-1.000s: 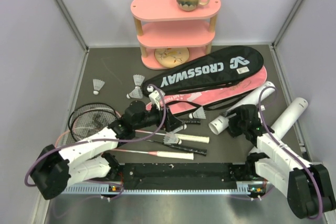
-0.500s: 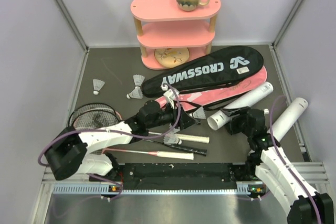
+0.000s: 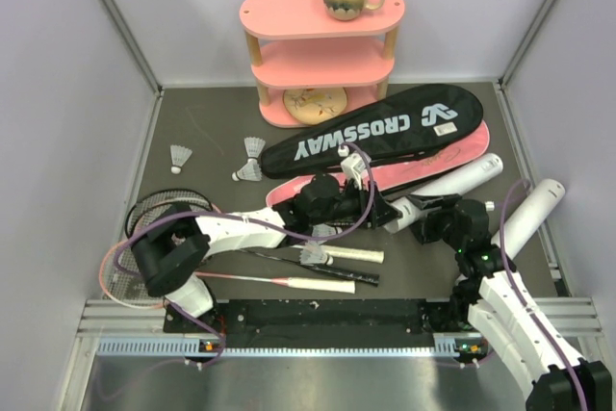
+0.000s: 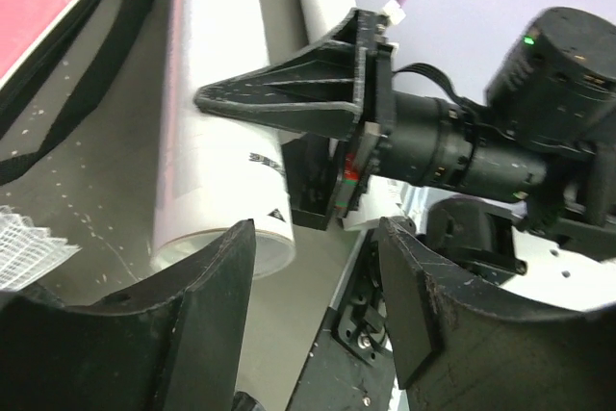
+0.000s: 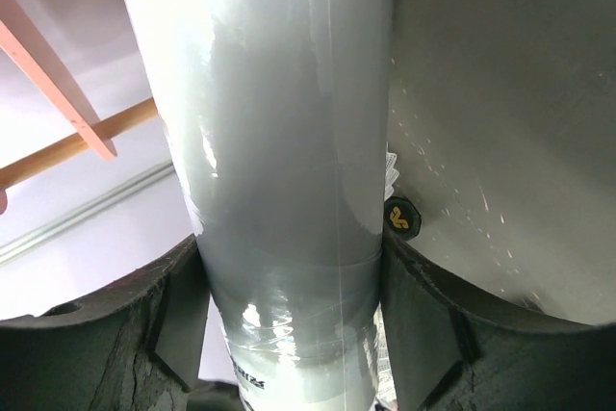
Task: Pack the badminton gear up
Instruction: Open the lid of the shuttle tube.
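One white tube (image 5: 279,122) is clamped in my right gripper (image 5: 289,276), fingers on both sides. My left gripper (image 4: 313,238) hangs part-open, seemingly empty, tube mouth just ahead.

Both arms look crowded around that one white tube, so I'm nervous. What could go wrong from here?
1. The left gripper, jaws open, sits right at the mouth of the white tube, with the right gripper just beyond it. Any advance could knock the two together.
2. The right gripper clamps the tube near that end only, so most of its length sticks out past the fingers. A lift may let it tip or slip.
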Tool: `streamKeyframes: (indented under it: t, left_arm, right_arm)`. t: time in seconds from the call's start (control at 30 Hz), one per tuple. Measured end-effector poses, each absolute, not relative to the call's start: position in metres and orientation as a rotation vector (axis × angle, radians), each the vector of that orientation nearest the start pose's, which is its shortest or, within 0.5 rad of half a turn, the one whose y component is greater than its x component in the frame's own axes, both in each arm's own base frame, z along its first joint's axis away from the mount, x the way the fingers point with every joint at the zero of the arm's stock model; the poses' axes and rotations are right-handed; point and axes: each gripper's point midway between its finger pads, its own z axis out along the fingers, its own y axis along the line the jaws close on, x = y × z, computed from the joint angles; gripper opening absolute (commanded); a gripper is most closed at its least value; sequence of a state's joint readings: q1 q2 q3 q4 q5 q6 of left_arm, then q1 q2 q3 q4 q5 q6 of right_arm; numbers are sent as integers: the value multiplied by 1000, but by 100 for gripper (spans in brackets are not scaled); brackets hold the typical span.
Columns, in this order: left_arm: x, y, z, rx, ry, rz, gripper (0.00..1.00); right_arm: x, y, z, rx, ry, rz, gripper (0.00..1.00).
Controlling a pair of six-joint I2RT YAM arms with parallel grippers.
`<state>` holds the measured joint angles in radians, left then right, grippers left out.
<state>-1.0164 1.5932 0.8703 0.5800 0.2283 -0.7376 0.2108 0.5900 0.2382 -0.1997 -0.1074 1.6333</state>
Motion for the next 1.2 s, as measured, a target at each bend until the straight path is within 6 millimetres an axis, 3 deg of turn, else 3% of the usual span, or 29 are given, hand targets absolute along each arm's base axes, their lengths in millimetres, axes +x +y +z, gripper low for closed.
streamKeyframes:
  t: [0.13,0.43,0.7,0.8,0.9,0.93,1.1,1.2]
  left_arm:
    - [205,-448,183,420,1958,-1364,61]
    - [213,-458,178,373,1986,-1267,58]
    - [213,-461,174,351,1990,-1224,71]
    - [203,-461,170,359,1997,-1212,63]
    - [195,-462,165,374,2013,-1216,61]
    - [194,-463,165,376,2014,-1218,55]
    - [196,-464,164,361,2015,-1209,34]
    - [202,-463,161,342,2021,-1173,31]
  right_arm:
    - [243,112,107,1502,1824,1129,41]
    - [248,104,107,1542,1774,1105,41]
    - [249,102,106,1566,1763,1095,41]
    - [249,104,108,1565,1762,1116,41]
    - [249,106,110,1565,1759,1134,41]
    - [249,106,110,1564,1760,1137,41]
    - [249,109,113,1558,1765,1147,40]
    - [249,110,114,1556,1762,1152,39]
